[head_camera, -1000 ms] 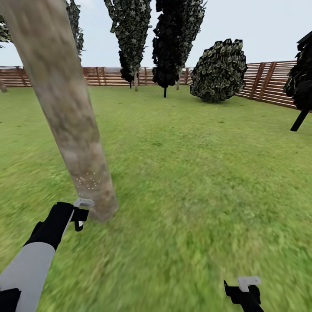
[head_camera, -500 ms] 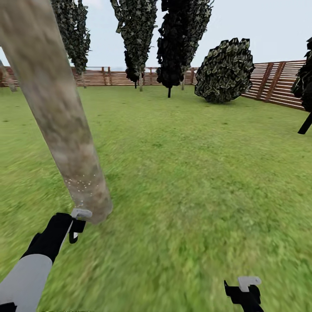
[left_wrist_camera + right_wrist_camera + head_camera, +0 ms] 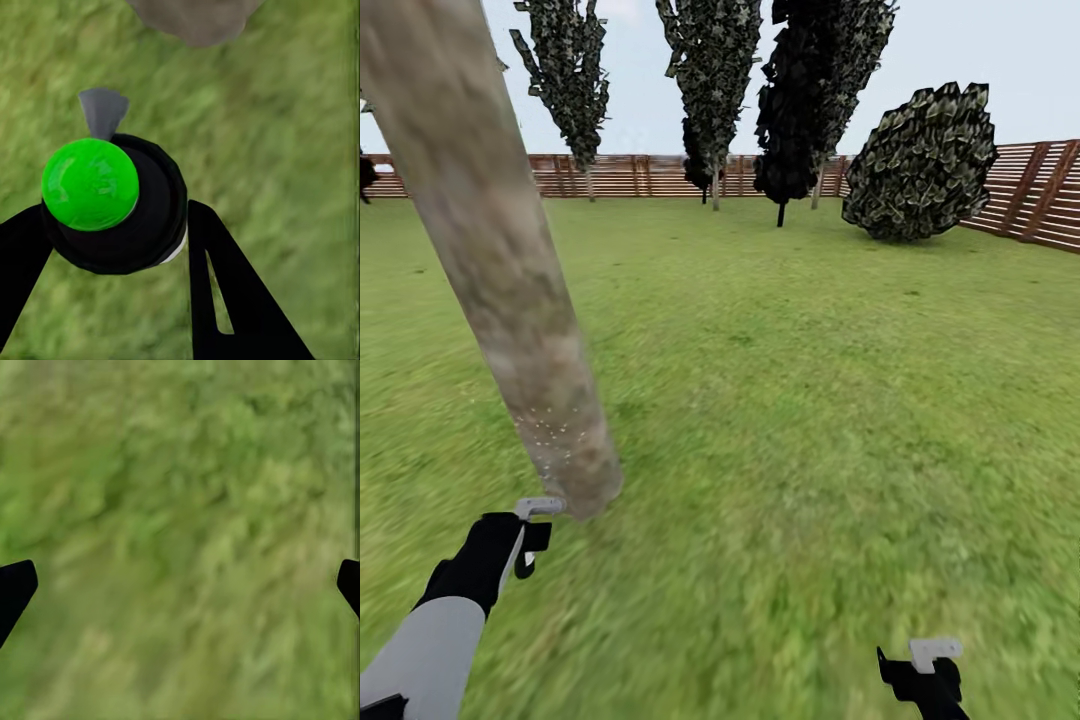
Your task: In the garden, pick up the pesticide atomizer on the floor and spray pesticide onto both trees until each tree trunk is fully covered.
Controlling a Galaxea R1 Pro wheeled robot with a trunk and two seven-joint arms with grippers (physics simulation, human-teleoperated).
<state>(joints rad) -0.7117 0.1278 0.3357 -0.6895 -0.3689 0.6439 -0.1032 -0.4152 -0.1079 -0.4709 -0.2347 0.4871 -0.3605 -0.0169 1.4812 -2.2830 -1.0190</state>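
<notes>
Green-capped in the left wrist view, the pesticide atomizer (image 3: pixel 112 206) sits clamped in the left gripper (image 3: pixel 530 530), lower left of the head frame, just below the tree trunk (image 3: pixel 500 270)'s speckled base. Right gripper (image 3: pixel 180 585) hangs wide, empty.

Your left arm has a pale grey forearm shell running into a matte black wrist section. Your left pincer (image 3: pixel 532 535) carries a small light-grey bracket on top and black fingers; in the left wrist view they're flat black blades (image 3: pixel 232 300), one with a narrow slot cut through. Your right pincer (image 3: pixel 925 675) is black with the same light-grey bracket; black fingertips (image 3: pixel 15 589).
</notes>
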